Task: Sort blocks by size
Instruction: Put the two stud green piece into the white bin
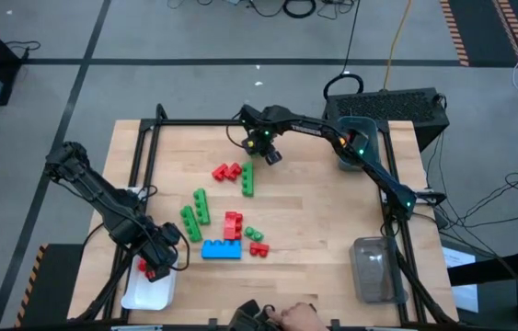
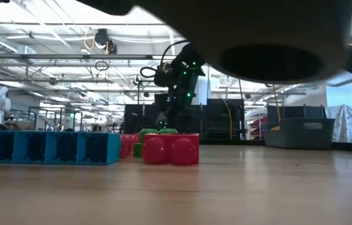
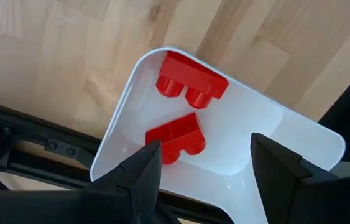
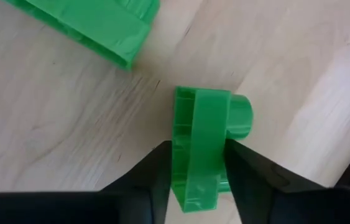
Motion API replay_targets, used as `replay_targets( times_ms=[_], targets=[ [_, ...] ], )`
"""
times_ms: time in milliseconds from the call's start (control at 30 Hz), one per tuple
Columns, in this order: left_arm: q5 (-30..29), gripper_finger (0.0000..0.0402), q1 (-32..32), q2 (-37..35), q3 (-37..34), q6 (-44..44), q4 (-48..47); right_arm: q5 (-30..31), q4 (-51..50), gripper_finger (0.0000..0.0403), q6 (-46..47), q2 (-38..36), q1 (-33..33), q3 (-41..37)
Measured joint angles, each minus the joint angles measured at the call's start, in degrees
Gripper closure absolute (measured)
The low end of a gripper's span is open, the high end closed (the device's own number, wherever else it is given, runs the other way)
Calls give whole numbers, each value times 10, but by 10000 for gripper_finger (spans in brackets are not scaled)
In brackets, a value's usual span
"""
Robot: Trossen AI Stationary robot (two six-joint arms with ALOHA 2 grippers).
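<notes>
Right gripper (image 4: 194,163) is positioned at the far middle of the wooden table (image 1: 323,221), its two fingers pinching a small green brick (image 4: 204,144) by its side walls; in the right wrist view the brick sits squarely between the pads, one stud showing on its side, with the tabletop behind it. A long green bar (image 4: 94,23) lies close by on the wood. Left gripper (image 3: 202,165) hangs over the white tray (image 3: 268,134) at the near left corner, fingers spread apart and gripping nothing; two red bricks (image 3: 190,81) lie apart inside the tray beneath it. Remaining blocks are loose on the middle of the table: red bricks (image 1: 226,171) beside a green bar (image 1: 247,177) toward the far side, two more green bars (image 1: 195,212) left of centre, a red stack (image 1: 233,225), a long blue brick (image 1: 221,249) at the near side, and small green and red pieces (image 1: 256,241) just right of it. A clear bin (image 1: 374,268) stands at the near right, a teal bin (image 1: 358,138) at the far right.
</notes>
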Motion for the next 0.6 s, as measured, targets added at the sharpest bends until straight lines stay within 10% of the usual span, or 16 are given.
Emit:
replay_targets(
  times_ms=[600],
  targets=[
    [-73,203,0,-1,0,1,-3,2,-59,355,84,-24,-4,-1]
  ],
)
